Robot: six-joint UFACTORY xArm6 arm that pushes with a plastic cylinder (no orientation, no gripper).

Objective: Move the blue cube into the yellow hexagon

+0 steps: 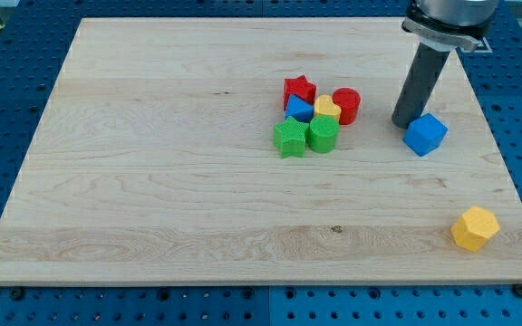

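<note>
The blue cube (426, 134) lies on the wooden board at the view's right. My tip (402, 122) rests on the board right at the cube's upper left side, touching or nearly touching it. The yellow hexagon (475, 227) lies near the board's lower right corner, well below and a little right of the cube. The rod rises from the tip toward the view's top right.
A tight cluster sits left of my tip: a red star (299, 91), a red cylinder (346, 105), a yellow heart (327, 109), a small blue block (298, 110), a green star (289, 138) and a green cylinder (323, 134). The board (152, 181) lies on a blue perforated table.
</note>
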